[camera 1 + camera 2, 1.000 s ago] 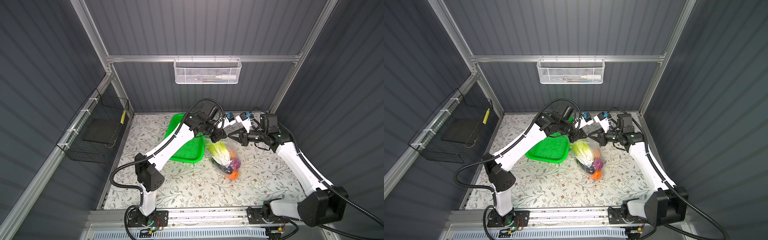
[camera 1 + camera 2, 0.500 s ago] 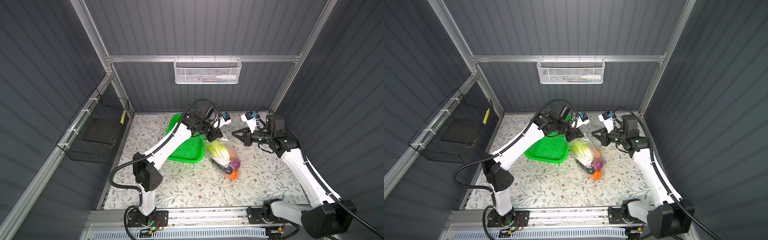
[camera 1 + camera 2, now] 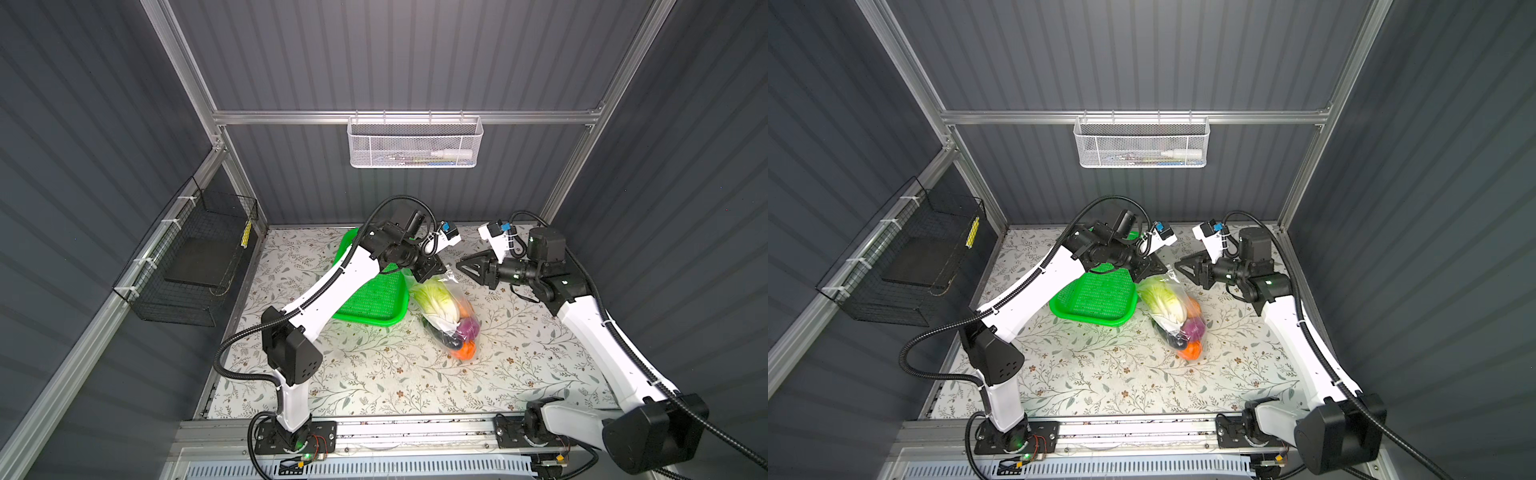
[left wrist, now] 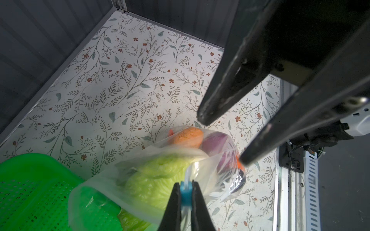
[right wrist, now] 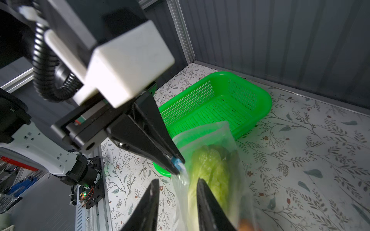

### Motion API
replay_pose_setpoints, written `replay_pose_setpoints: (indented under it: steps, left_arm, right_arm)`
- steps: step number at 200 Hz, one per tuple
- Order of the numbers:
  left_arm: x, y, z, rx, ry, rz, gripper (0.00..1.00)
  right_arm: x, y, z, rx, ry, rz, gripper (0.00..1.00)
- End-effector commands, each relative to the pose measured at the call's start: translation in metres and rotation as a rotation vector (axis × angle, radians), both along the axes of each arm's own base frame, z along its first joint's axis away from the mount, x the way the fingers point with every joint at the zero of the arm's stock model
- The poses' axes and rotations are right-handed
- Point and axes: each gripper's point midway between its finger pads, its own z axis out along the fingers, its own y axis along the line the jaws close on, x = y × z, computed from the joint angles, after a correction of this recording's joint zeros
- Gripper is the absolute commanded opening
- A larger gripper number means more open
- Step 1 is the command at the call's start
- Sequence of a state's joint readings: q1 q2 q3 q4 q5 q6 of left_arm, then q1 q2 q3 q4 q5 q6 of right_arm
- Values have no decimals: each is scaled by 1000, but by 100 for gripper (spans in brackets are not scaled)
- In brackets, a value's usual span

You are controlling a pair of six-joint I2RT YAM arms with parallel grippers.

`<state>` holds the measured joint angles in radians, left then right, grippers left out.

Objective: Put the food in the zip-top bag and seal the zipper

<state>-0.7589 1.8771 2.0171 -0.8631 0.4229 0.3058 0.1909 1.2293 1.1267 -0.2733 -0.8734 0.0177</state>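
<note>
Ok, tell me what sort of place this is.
Most likely a robot test cell, not a kitchen: dark ribbed wall panels on an aluminium frame, the left arm and right arm bolted to a front rail, and toy vegetables in a clear bag on a floral tabletop.

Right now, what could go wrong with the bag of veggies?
1. Only the left fingers pinch the zip-top bag, by its little blue slider; it could slip out and the full bag flop down.
2. The right fingers are open and hold nothing, so pulling the slider might just drag the bag instead of zipping it.
</note>
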Motion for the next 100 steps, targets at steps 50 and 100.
replay_pose_setpoints:
  steps: [50, 100]
  left_arm:
    - [-9, -3, 19, -58, 8, -8, 0]
    - [-7, -4, 19, -60, 3, -4, 0]
  right_arm:
    - [3, 15, -11, 65, 63, 59, 29]
    - [-1, 18, -20, 74, 93, 81, 19]
